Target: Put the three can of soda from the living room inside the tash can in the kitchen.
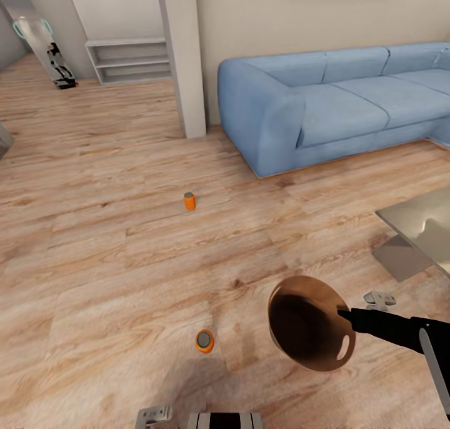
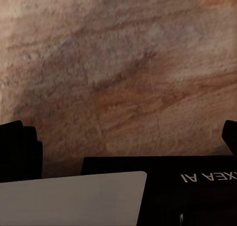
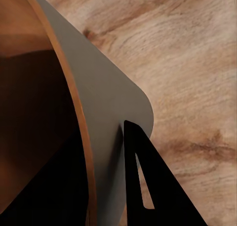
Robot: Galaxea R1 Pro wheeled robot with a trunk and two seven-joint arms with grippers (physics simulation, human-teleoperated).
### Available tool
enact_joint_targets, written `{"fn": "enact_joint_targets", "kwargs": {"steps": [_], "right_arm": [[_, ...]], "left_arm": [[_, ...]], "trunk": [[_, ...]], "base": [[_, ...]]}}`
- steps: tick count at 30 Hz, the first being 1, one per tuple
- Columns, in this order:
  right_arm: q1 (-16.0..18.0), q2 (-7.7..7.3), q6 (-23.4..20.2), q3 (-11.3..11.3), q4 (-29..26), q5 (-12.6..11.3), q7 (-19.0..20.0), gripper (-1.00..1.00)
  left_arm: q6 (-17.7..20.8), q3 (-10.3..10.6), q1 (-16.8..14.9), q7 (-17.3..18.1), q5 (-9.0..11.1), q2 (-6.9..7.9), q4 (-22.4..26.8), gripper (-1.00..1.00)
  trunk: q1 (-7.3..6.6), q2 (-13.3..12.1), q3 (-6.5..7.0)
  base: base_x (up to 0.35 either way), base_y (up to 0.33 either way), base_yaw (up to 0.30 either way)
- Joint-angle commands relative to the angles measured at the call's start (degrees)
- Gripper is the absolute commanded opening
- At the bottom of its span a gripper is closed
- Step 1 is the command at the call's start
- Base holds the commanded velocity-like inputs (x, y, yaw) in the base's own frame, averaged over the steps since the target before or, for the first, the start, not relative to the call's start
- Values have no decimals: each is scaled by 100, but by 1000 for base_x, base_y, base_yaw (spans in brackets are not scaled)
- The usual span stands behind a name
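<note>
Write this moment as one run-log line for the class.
room: living room | right gripper: shut on trash can rim, bin off floor | left gripper: open | orange soda cans on floor: near, far | sofa behind

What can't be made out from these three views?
- Third soda can: I see two orange cans on the floor in the head view; a blue one can't be placed.
- Left gripper: the left wrist view cuts its fingers at both edges, so its opening is unclear.
- Bin bottom: dark in the head and right wrist views; contents unreadable.
- Coffee table: cut by the head view's right edge.
</note>
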State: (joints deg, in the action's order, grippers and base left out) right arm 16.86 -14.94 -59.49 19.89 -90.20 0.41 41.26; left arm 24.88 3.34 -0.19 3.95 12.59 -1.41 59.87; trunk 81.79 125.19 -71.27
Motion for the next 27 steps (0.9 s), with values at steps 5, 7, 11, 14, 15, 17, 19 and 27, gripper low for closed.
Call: {"fn": "enact_joint_targets", "kwargs": {"steps": [5,7,11,14,15,17,19,27], "right_arm": [[1,0,-51,-3,-3,-163,26,-100],[1,0,-51,-3,-3,-164,29,-100],[1,0,-51,-3,-3,-163,31,-100],[1,0,-51,-3,-3,-161,33,-100],[1,0,-51,-1,-2,-160,34,-100],[1,0,-51,3,-3,-160,37,-100],[1,0,-51,5,-4,-161,39,-100],[1,0,-51,48,2,-164,53,-100]], "left_arm": [[0,0,1,7,-9,0,6,100],[2,0,0,6,-15,0,6,100],[6,-10,1,7,-20,2,28,100],[11,-15,1,5,-8,6,101,100],[12,-16,1,2,-7,5,117,100],[18,-17,0,-1,-8,-2,172,100],[56,-17,0,-1,-16,-8,295,100],[113,-11,1,13,-5,-19,619,100]], "trunk": [[0,0,-46],[0,0,-63],[0,0,-75],[0,0,-77],[0,0,-78],[0,0,-78],[0,0,-79],[0,0,-79]], "base": [[0,0,0],[0,0,0],[0,0,0],[0,0,0],[0,0,0],[0,0,0],[0,0,0],[0,0,0]]}}
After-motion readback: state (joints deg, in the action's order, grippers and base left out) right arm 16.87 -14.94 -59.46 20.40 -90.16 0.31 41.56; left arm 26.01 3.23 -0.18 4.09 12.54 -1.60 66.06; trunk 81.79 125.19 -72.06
